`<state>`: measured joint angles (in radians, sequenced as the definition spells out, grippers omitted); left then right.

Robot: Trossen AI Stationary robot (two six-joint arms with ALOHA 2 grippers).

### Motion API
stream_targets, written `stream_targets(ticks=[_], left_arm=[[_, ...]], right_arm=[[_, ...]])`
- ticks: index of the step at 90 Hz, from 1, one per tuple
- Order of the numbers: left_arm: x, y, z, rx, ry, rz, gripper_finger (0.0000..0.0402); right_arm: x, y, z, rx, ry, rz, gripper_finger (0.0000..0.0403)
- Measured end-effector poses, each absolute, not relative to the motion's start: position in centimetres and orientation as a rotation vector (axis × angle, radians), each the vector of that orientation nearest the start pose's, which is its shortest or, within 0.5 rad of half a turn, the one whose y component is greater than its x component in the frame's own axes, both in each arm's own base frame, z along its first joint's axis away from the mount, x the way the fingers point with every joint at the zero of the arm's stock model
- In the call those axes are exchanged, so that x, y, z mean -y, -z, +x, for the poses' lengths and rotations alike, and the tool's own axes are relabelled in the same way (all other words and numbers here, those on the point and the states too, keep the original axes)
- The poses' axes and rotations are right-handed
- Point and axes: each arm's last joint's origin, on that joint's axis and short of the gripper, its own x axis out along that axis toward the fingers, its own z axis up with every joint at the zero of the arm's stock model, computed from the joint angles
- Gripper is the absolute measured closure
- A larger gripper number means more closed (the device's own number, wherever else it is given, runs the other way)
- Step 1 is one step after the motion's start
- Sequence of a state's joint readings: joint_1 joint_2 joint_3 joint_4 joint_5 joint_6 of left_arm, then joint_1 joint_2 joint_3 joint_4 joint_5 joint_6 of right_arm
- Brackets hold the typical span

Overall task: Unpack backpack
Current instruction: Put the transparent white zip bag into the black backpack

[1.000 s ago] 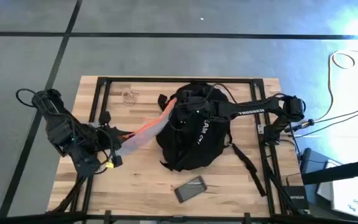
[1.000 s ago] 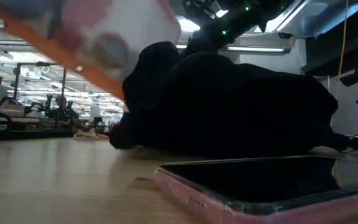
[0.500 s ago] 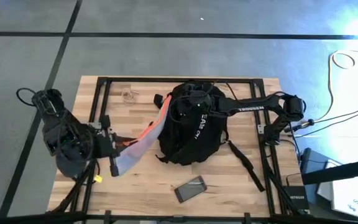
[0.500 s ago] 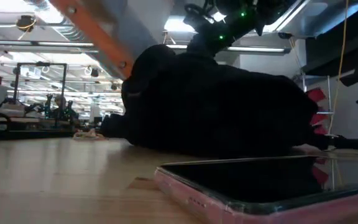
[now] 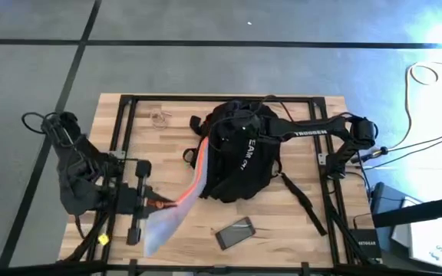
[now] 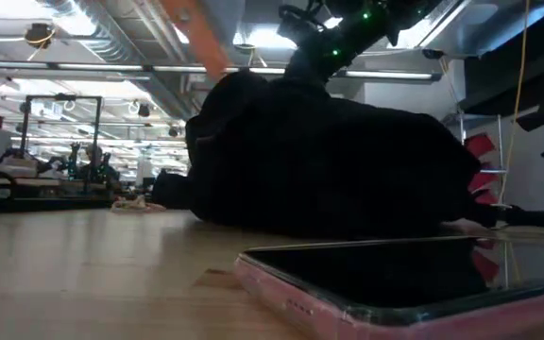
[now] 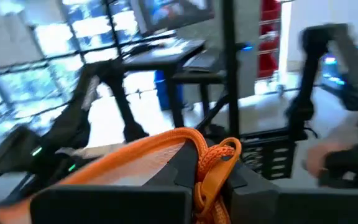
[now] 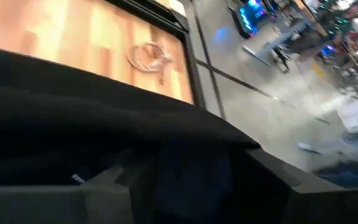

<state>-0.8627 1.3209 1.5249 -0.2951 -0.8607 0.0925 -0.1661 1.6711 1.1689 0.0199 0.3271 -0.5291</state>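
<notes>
The black backpack [image 5: 240, 157] with white lettering lies at the table's middle; in the low view the backpack [image 6: 329, 161] fills the centre. My right gripper [image 5: 232, 126] is shut in its far top. A long, flat grey pouch with an orange edge [image 5: 183, 195] stretches from the backpack's left side toward the near left. My left gripper [image 5: 146, 203] is shut on it. In the low view the pouch's orange edge [image 6: 192, 38] crosses the top. My left gripper pinches the pouch at its orange edge, where an orange cord loop [image 7: 219, 155] bunches between the two fingers. The fingers lie roughly level, coming from the table's left. The pouch is lifted off the table, its far end at the backpack's left side [image 5: 202, 149]. My right gripper has black backpack fabric [image 8: 185, 155] between its two fingers, at the backpack's far top. It comes from the table's right, slanting down. The fabric itself hides the place of contact. The backpack's underside rests on the table.
A phone in a pink case [image 5: 235, 232] lies face up near the front edge, close to the low camera [image 6: 395, 283]. A small clear tangle [image 5: 159, 117] sits at the far left. A loose black strap [image 5: 305, 203] trails toward the near right.
My left gripper has gone toward the table's near edge, drawing the pouch out along the backpack's left side. The pouch's held end now hangs over the near left while its far end stays at the backpack. The backpack has shifted a little toward the far edge.
</notes>
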Motion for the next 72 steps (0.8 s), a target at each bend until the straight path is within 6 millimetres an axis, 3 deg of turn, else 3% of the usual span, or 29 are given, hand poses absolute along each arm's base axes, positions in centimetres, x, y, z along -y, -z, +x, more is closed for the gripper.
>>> stream_targets(ticks=[13, 32, 41, 60, 72], left_arm=[[19.2, -45.4, 20.0, -0.075, -0.014, 0.225, 0.0401], [18.8, -44.0, 22.2, -0.136, -0.079, 0.290, 0.0401], [18.4, -43.5, 23.0, -0.165, -0.106, 0.313, 0.0401], [18.2, -43.1, 23.4, -0.187, -0.124, 0.328, 0.0401], [18.1, -43.1, 23.4, -0.192, -0.134, 0.341, 0.0401]], right_arm=[[7.2, -26.4, 36.9, -0.631, 0.408, -0.584, 0.0224], [5.1, -27.1, 37.1, -0.694, 0.398, -0.634, 0.0218], [4.2, -27.6, 37.1, -0.722, 0.352, -0.609, 0.0187], [2.8, -29.6, 37.3, -0.740, 0.269, -0.649, 0.0085], [2.4, -31.5, 37.4, -0.723, 0.200, -0.623, 0.0055]])
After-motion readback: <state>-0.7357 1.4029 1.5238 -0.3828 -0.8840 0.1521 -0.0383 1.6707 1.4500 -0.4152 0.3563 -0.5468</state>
